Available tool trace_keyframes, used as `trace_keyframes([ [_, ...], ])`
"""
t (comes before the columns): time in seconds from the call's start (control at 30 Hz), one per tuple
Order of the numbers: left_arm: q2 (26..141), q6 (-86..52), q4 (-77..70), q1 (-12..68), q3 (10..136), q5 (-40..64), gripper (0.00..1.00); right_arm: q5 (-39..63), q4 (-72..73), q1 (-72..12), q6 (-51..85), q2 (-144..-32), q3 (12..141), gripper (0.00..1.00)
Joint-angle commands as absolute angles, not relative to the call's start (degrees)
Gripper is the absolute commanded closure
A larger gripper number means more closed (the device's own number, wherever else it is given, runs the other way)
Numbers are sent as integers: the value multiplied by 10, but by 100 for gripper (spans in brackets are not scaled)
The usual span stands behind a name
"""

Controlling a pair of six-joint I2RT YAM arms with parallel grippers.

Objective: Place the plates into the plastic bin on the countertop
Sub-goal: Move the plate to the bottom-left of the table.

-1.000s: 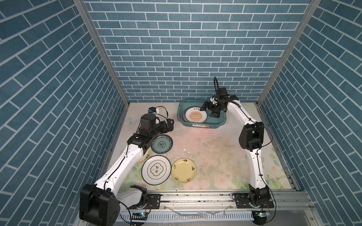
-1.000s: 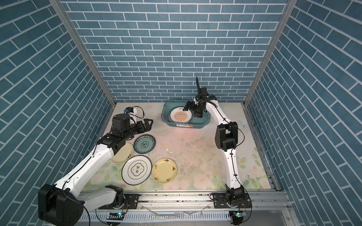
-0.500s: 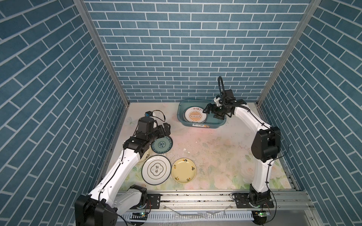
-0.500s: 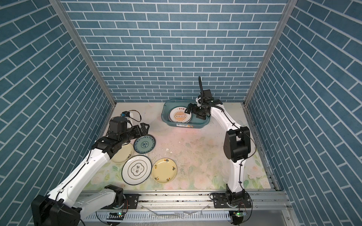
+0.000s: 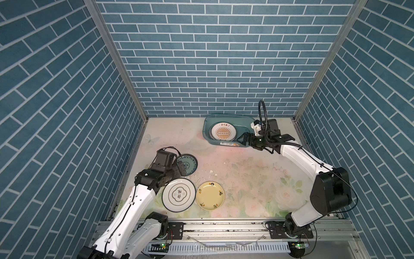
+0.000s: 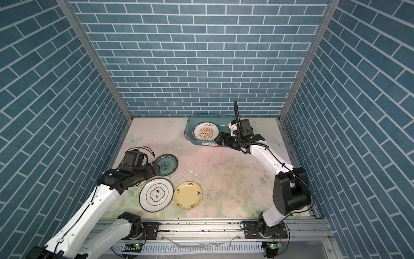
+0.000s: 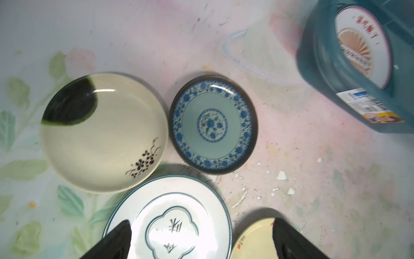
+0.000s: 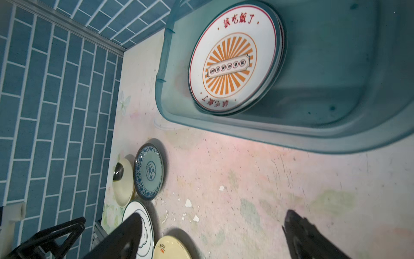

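Observation:
The teal plastic bin stands at the back of the flowered countertop, holding an orange sunburst plate on a stack. On the countertop lie a teal floral plate, a white teal-rimmed plate, a pale yellow plate and a cream plate with a black blotch. My left gripper hangs open and empty above the floral plate's near-left edge. My right gripper is open and empty over the bin's front right wall.
Blue brick walls close in three sides; the plates lie near the left wall. White chips of paint dot the countertop's middle. A metal rail runs along the front edge. The bin's white label faces the front.
My right gripper has drawn back out of the bin toward its front right corner. My left arm has moved forward, from behind the floral plate to over its near edge. Both stayed open.

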State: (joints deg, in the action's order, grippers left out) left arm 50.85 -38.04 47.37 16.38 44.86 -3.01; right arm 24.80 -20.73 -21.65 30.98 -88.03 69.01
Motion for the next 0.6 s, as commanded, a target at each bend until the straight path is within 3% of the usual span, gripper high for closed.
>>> trace_keyframes([
  [0.0,499,-417,524,160,423,-55,0,218,-174,-218,290,-824,657,1],
  [0.57,535,-444,452,156,327,-56,0,209,-153,-216,293,-773,579,1],
])
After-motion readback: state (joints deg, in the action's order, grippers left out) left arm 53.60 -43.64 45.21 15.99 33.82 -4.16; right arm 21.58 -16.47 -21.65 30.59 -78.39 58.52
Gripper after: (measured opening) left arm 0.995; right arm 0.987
